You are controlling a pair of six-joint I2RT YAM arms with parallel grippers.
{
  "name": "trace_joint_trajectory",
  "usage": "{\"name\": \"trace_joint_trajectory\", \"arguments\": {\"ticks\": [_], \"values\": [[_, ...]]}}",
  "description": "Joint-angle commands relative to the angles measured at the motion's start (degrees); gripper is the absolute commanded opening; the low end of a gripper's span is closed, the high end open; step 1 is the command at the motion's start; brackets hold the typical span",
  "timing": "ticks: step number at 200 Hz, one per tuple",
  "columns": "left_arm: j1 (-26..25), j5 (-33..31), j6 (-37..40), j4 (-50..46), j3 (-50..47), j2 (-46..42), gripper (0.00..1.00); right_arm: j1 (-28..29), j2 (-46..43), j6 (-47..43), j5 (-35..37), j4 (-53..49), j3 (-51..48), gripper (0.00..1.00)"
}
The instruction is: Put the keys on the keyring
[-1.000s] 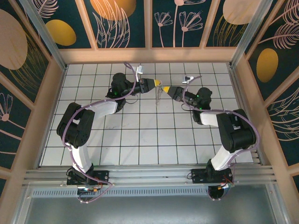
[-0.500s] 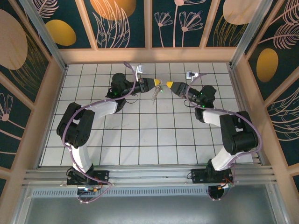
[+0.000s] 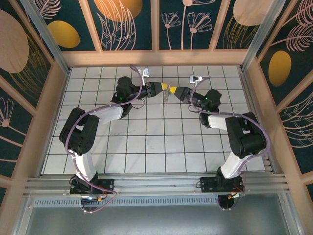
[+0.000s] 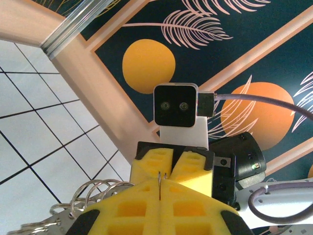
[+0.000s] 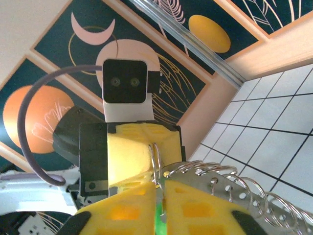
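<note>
Meeting nose to nose at the 12 o'clock end of the tiled table (image 3: 146,142), both arms up off the surface. The left gripper (image 3: 163,88) points toward 3 o'clock and the right gripper (image 3: 174,91) toward 9 o'clock, tips just beside each other. Left fingers (image 4: 132,210) are pressed together, pinching a thin metal wire. From the right wrist camera that wire reads as the keyring (image 5: 155,156), a loop sticking out of the left pads. Right fingers (image 5: 195,205) are clamped too, with the green key (image 5: 159,221) squeezed in the slit between them, just a sliver of green visible. Silver coils (image 5: 222,182) fan out toward 3 o'clock from the pinch, alongside a holed metal strip. From above, that bunch dangles at 6 o'clock of the tips. Can't tell if small silver keys sit in it.
</note>
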Motion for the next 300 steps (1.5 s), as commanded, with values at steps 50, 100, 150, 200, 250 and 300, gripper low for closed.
{"name": "trace_joint_trajectory", "arguments": {"ticks": [50, 100, 150, 200, 250, 300], "values": [[-0.5, -0.3, -1.0, 4.1, 0.3, -0.9, 0.0, 0.3, 1.3, 0.7, -1.9, 4.8, 0.4, 0.0], [-0.5, -0.4, -1.5, 4.8, 0.2, -0.9, 0.0, 1.5, 2.9, 1.3, -2.4, 5.8, 0.9, 0.0], [-0.6, -0.5, -1.7, 5.1, 0.2, -0.6, 0.0, 2.4, 3.9, 1.8, -3.0, 5.9, 2.1, 0.0], [-0.8, -0.8, -1.7, 5.3, -0.1, -0.6, 0.0, 3.1, 4.5, 2.2, -3.7, 5.8, 3.4, 0.0], [-0.8, -2.4, -3.5, 7.3, -0.6, -1.0, 0.0, 1.1, 2.3, 1.6, -2.7, 4.1, 0.7, 0.14], [-1.2, -4.4, -5.6, 10.3, -1.8, -2.0, 0.0, -1.9, -2.1, 1.0, -1.8, 2.5, -3.0, 0.21]]}}
